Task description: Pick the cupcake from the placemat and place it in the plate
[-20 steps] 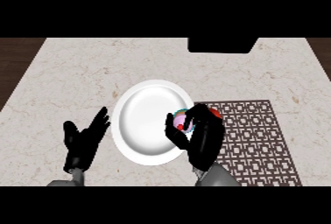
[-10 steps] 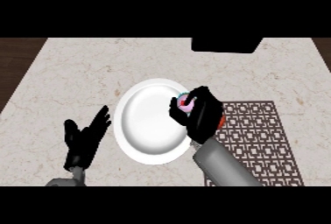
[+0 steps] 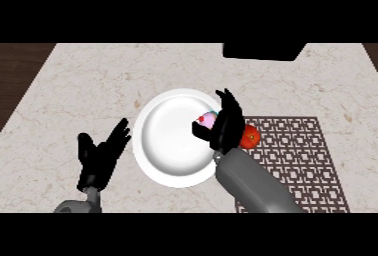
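On my head view I see the right hand [image 3: 227,125] over the right side of the white plate [image 3: 166,150]. Its grey forearm [image 3: 255,187] comes up from the lower edge and crosses the plate's rim. The fingers [image 3: 224,101] stretch up nearly straight rather than wrapping, so I read this hand as opened wide. The cupcake [image 3: 207,119], pink on top, shows just beside the palm on its left, with the thumb right below it. It sits within the plate's outline, toward the right part, but I cannot tell from here whether it rests on the plate or touches the hand. The brown patterned placemat [image 3: 303,160] lies just to the right of the plate, and a small red round thing [image 3: 251,138] sits on its left edge, partly hidden behind the right hand. My left hand [image 3: 100,155] rests to the left of the plate, fingers up and spread, holding nothing. Everything stands on the pale marbled counter [image 3: 88,90], with a dark box [image 3: 263,50] at the far edge, well apart from the plate.
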Tool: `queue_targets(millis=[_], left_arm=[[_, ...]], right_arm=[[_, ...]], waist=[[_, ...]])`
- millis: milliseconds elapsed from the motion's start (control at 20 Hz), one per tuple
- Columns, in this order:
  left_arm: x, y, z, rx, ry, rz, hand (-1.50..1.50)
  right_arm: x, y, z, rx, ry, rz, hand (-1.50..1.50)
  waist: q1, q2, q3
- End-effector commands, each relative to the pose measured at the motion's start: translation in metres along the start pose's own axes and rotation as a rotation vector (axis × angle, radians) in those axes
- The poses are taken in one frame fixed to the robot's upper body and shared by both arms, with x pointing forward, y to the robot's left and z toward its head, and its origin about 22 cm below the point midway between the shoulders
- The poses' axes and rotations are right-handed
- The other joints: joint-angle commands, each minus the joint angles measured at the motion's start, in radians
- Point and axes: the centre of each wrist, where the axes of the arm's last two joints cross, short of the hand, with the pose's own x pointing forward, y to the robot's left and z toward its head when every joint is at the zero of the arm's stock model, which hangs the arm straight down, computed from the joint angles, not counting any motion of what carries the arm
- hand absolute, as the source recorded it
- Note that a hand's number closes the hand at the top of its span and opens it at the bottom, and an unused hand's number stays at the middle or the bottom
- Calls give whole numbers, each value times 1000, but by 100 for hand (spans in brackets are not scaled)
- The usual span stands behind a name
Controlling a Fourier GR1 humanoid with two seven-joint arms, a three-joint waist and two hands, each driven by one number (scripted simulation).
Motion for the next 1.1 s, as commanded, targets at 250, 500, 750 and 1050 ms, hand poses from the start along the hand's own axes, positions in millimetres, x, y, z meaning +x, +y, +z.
queue_targets(millis=[250,500,750,1050], left_arm=[[-6,17,6,42,-3,17,0],[-15,14,17,50,2,2,0],[-7,18,14,56,7,15,0],[-6,-7,2,51,-13,2,0]], right_arm=[[1,-2,8,-158,-42,-341,-150],[-3,-10,23,-139,0,-427,-150],[1,-47,61,21,1,-566,-150],[-44,-83,102,148,-58,-544,-150]], waist=[[-23,-5,1],[-47,-13,0],[-60,-18,0],[-66,-17,0]])
